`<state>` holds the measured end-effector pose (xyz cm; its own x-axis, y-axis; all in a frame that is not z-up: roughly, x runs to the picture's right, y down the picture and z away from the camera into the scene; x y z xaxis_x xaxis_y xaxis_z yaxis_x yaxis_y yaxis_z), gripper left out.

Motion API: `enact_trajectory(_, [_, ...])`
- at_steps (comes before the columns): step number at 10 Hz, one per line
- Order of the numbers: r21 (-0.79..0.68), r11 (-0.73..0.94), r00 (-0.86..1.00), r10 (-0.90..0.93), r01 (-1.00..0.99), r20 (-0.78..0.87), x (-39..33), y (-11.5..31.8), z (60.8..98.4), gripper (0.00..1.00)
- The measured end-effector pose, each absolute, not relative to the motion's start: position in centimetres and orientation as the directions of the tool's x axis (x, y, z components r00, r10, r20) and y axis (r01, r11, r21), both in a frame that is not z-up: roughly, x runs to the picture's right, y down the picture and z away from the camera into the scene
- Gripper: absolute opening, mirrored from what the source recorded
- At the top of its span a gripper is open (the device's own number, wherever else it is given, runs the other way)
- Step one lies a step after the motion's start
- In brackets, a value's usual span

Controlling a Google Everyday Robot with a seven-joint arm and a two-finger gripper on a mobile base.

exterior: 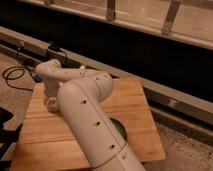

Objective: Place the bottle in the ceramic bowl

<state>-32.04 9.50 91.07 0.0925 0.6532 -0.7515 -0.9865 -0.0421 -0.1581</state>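
Small whitish plastic bottle: not separable from pale gripper (51,103), low over left of wooden board (135,100); claw state cannot be told. Likely light, stiff, slick: grasp mid-body. Glossy green ceramic bowl (120,129) half-hidden behind white arm (85,110).

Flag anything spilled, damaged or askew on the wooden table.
Nothing stands out. The hand hangs low over the table, left side; the arm hides most of the green bowl; the bottle can't be made out.
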Motion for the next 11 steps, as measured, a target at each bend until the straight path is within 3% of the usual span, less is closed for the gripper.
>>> enact_trajectory(4, [-0.156, -0.024, 0.103, 0.653, -0.987, -0.750, -32.1, 10.4, 90.1, 0.15])
enact_trajectory(6, [-0.153, -0.023, 0.099, 0.666, -0.988, -0.739, -31.8, 10.5, 89.4, 0.01])
enact_trajectory(9, [-0.152, -0.051, 0.067, 0.729, -0.987, -0.682, -29.5, 7.8, 86.5, 0.00])
enact_trajectory(11, [-0.145, -0.052, 0.052, 0.773, -0.988, -0.632, -28.1, 6.0, 82.7, 0.00])
